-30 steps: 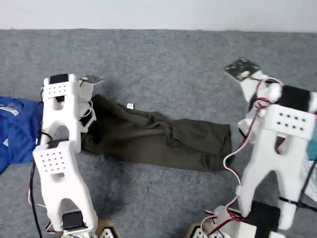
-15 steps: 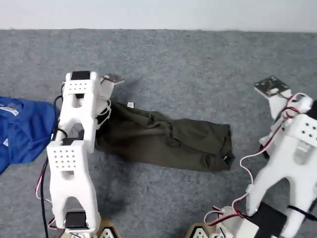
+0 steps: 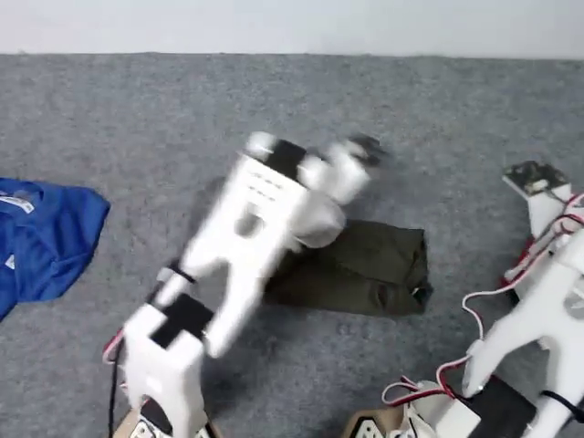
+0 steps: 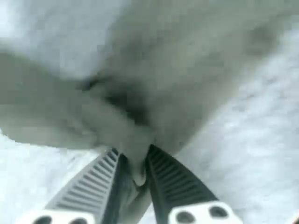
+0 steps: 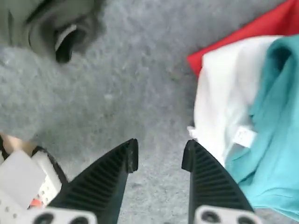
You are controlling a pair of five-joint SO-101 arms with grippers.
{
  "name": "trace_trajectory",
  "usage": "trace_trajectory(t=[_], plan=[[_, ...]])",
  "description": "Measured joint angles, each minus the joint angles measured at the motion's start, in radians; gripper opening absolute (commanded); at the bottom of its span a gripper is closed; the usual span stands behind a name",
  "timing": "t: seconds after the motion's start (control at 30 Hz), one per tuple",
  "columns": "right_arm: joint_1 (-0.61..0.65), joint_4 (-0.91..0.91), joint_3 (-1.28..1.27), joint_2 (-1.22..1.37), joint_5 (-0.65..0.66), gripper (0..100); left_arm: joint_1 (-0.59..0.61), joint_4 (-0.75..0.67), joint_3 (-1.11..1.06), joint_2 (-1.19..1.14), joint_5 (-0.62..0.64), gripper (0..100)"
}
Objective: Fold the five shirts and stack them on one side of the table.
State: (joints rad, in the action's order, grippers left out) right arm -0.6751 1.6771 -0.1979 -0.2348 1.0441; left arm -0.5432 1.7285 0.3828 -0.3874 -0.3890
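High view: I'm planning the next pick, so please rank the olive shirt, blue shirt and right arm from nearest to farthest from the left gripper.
From the left gripper:
1. olive shirt, held in it, mid-table.
2. right arm, at the right edge.
3. blue shirt, at the far left edge.

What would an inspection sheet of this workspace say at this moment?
Surface: grey carpet, no stains seen.
Job's things: olive shirt mid-table; blue shirt on the left arm's side; red shirt, white shirt and teal shirt overlap in a pile.
Clutter: nothing seen.
End effectors: left end effector shut on olive shirt; right end effector open, empty, above carpet.
Cables: wires loop along the right arm, off the shirts.
Surroundings: white wall behind the table.
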Motion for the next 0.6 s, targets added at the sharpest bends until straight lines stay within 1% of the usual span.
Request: trace_trajectory(t=[0.1,0.2,0.27,0.3,0.4,0.43,0.53,0.6], plan=[[-0.044,-0.003,-0.043,0.000,0.041,16.9,-0.149,0.000,0.031,-0.017,0.063,1],[-0.089,-0.023,-0.071,0.000,0.066,16.9,-0.222,0.000,0.152,-0.092,0.101,2],[-0.110,-0.032,-0.071,0.000,0.084,16.9,-0.247,0.000,0.255,-0.167,0.130,2],[-0.118,-0.037,-0.071,0.000,0.092,16.9,-0.256,0.000,0.305,-0.206,0.144,4],[-0.135,-0.038,-0.071,0.000,0.117,16.9,-0.269,0.003,0.451,-0.318,0.196,15],[-0.135,-0.038,-0.071,0.000,0.121,16.9,-0.269,0.003,0.499,-0.348,0.218,17],[-0.135,-0.038,-0.071,0.000,0.123,16.9,-0.270,0.003,0.621,-0.391,0.311,17],[-0.135,-0.041,-0.071,0.000,0.109,17.0,-0.285,0.003,0.661,-0.399,0.342,17]])
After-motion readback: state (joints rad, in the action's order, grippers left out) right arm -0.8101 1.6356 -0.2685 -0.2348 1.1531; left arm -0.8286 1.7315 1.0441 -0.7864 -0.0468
